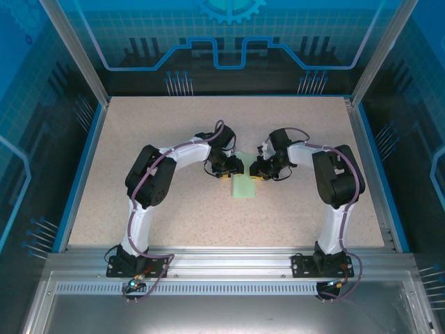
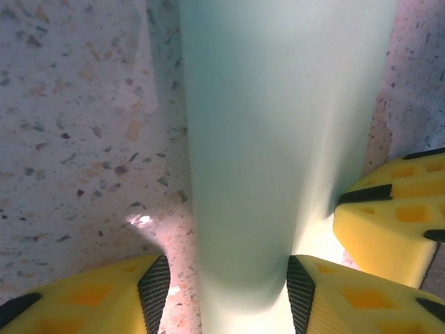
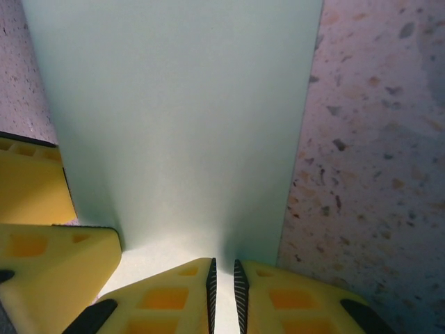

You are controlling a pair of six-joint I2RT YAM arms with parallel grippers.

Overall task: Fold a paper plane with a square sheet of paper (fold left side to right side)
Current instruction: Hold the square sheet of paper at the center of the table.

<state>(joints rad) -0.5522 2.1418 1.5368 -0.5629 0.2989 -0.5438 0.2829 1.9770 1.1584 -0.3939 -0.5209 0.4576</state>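
R pincer nips paper edge; L pincer jaws apart, astride it.

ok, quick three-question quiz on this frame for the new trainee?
1. Whose fingers stand wider apart: A, left gripper, or B, right gripper?
2. Do both grippers meet at the near or the far end of the square sheet of paper, seen from the arm bases?
3. True or false: the paper lies against the left edge of the table.
Key: 1 A. 2 Neither, about midway. 3 False, it lies mid-table.
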